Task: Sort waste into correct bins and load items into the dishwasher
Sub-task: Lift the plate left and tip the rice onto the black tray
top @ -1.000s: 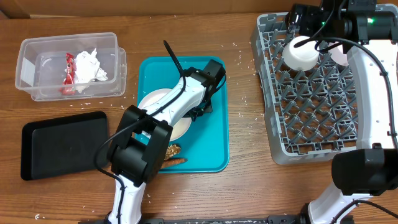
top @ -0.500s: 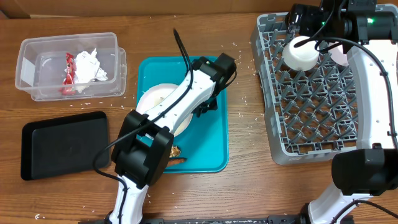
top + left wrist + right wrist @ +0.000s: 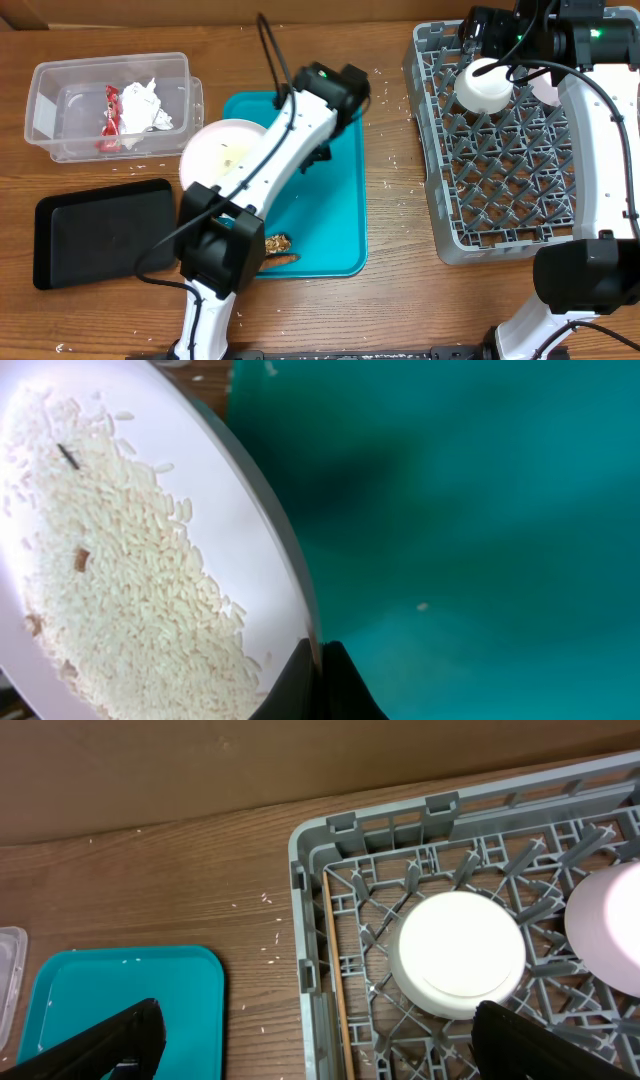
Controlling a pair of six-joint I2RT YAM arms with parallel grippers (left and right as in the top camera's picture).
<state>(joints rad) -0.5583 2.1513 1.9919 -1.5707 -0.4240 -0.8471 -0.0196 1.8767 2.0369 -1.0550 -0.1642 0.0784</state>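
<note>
My left gripper is shut on the rim of a white plate that carries rice. It holds the plate lifted over the left edge of the teal tray. Food scraps lie at the tray's front. My right gripper is open and empty, high over the far left corner of the grey dishwasher rack. A white bowl sits upside down in the rack, with a pink cup beside it.
A clear bin with crumpled paper and red wrappers stands at the far left. A black tray lies in front of it. Rice grains are scattered on the wooden table.
My left gripper has lifted the plate off the tray and swung it left toward the clear bin. The right arm has not moved.
</note>
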